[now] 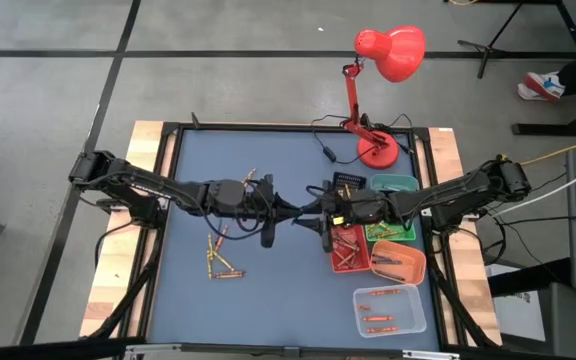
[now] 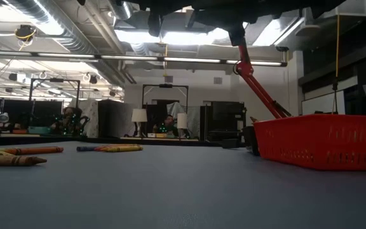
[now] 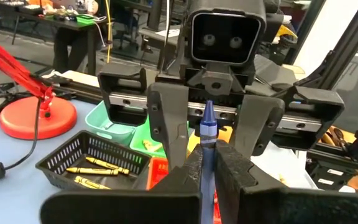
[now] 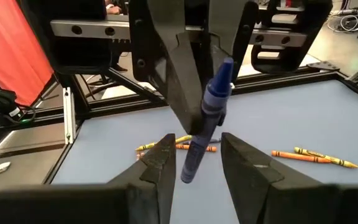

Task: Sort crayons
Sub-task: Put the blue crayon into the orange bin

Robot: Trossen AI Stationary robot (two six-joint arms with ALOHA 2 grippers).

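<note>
Left pincer (image 3: 202, 165) of mine pinching a blue crayon (image 3: 207, 127) mid-counter (image 1: 268, 300), my right pincer (image 4: 194, 158) spread around it, red tray (image 1: 349, 250) just right.

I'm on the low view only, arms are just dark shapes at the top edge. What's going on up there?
Observer: The left gripper is shut on a blue crayon, above the table's middle.
Operator: Right arm?
Observer: The right gripper faces it with fingers open on either side of that crayon, not closed on it.
Operator: I see a red tray on my right. Others behind it?
Observer: Yes. The high view shows the red tray, plus green, black, orange and clear trays.
Operator: Loose crayons left?
Observer: A small cluster lies on the mat under the left arm.
</note>
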